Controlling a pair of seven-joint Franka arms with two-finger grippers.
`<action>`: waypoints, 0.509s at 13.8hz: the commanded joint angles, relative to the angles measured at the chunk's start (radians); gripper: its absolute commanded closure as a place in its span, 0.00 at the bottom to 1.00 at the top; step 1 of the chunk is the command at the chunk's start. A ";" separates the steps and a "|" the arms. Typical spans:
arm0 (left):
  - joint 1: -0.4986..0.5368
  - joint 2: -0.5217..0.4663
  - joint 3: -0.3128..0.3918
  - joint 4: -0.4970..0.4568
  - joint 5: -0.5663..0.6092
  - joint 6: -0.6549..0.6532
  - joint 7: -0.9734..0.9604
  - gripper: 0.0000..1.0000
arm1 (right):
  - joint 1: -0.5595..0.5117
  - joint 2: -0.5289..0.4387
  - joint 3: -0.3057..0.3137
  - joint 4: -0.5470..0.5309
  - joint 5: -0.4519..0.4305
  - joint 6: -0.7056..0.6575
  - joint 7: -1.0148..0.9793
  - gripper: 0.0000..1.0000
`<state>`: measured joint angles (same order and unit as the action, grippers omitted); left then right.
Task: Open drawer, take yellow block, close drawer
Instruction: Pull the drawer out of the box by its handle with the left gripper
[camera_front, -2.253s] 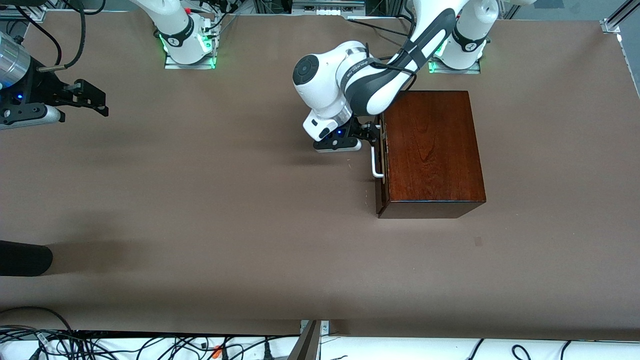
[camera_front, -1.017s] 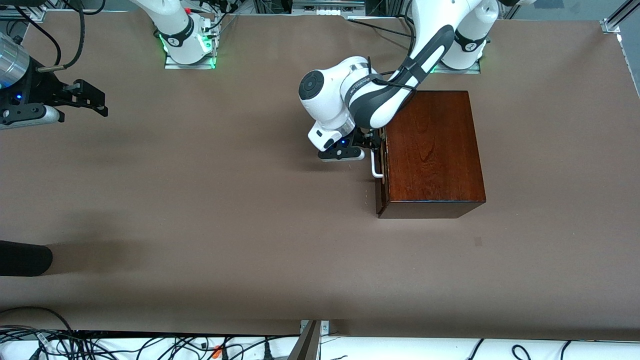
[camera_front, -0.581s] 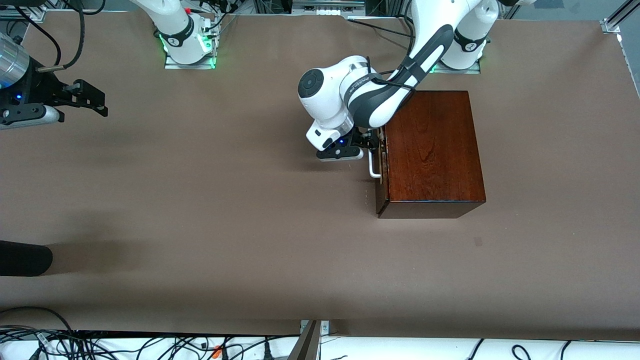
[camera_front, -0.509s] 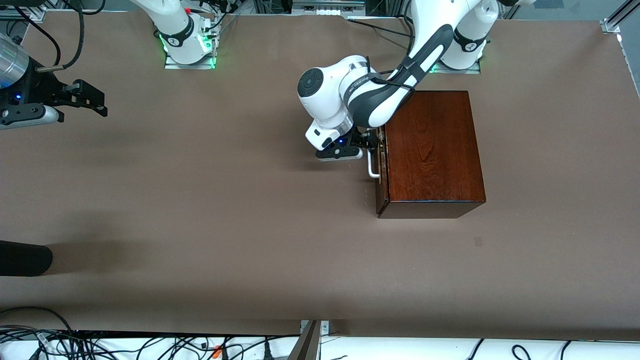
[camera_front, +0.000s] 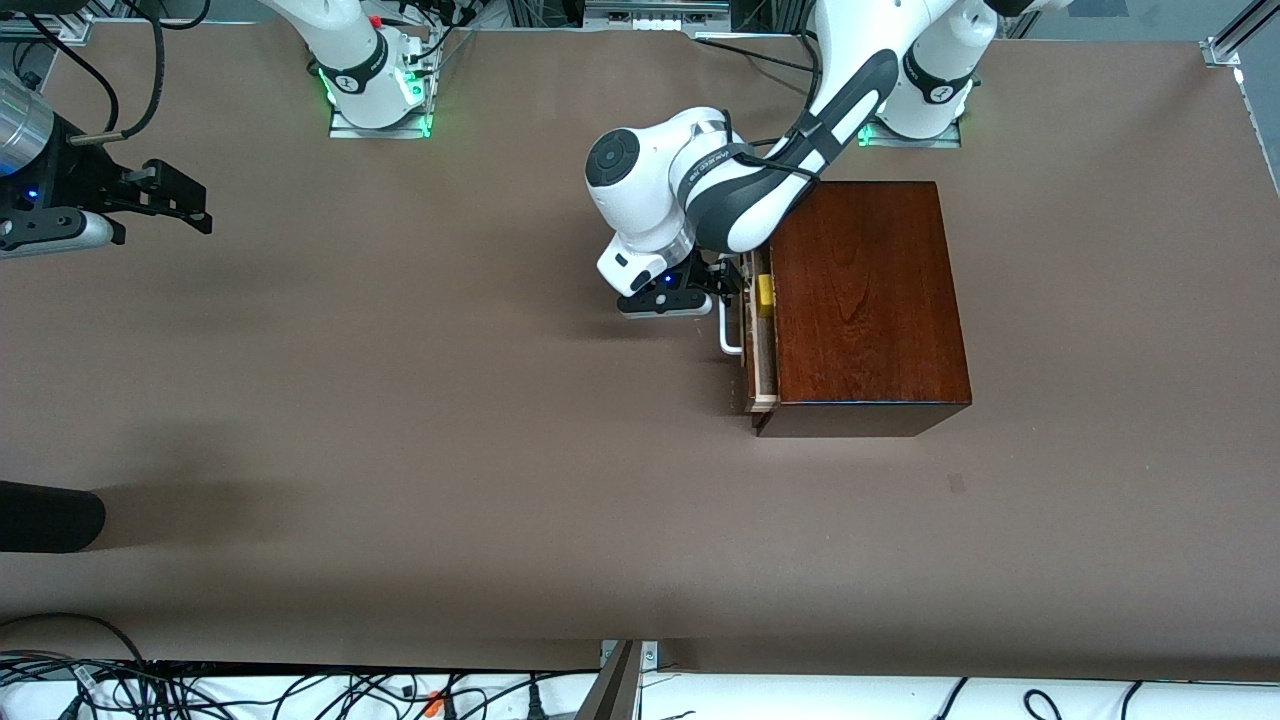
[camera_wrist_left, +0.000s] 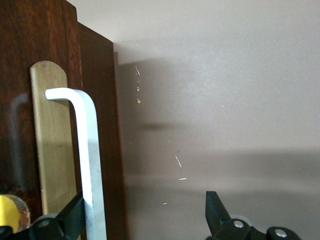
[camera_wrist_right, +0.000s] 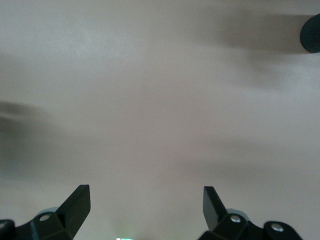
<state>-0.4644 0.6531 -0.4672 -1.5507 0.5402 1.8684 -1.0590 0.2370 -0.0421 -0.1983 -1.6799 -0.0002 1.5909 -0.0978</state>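
Observation:
The dark mahogany box stands near the left arm's base. Its drawer is pulled out a little toward the right arm's end, showing a strip of pale tray. The yellow block lies in that strip; a corner of the yellow block shows in the left wrist view. My left gripper is open at the white handle, with one finger hooked against the handle bar and the other finger well clear. My right gripper waits open over the table at the right arm's end, nothing between its fingers.
A black rounded object juts in at the right arm's end, nearer the front camera; it also shows as the black object in the right wrist view. Cables run along the front edge. Bare brown table lies between the arms.
The left gripper has drawn the handle toward the right arm's end, sliding the drawer partly out of the box. The yellow block has come into view. The right arm has barely moved.

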 joint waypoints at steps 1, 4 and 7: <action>-0.031 0.040 -0.004 0.072 -0.032 0.008 -0.018 0.00 | -0.007 0.008 0.000 0.019 -0.004 -0.005 0.007 0.00; -0.043 0.059 -0.004 0.104 -0.045 0.011 -0.032 0.00 | -0.007 0.008 0.000 0.019 -0.004 -0.005 0.007 0.00; -0.056 0.062 -0.004 0.110 -0.057 0.034 -0.038 0.00 | -0.007 0.008 0.000 0.019 -0.004 -0.005 0.007 0.00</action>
<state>-0.4875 0.6850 -0.4670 -1.4936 0.5216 1.8759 -1.0766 0.2370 -0.0420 -0.2011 -1.6799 -0.0002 1.5911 -0.0978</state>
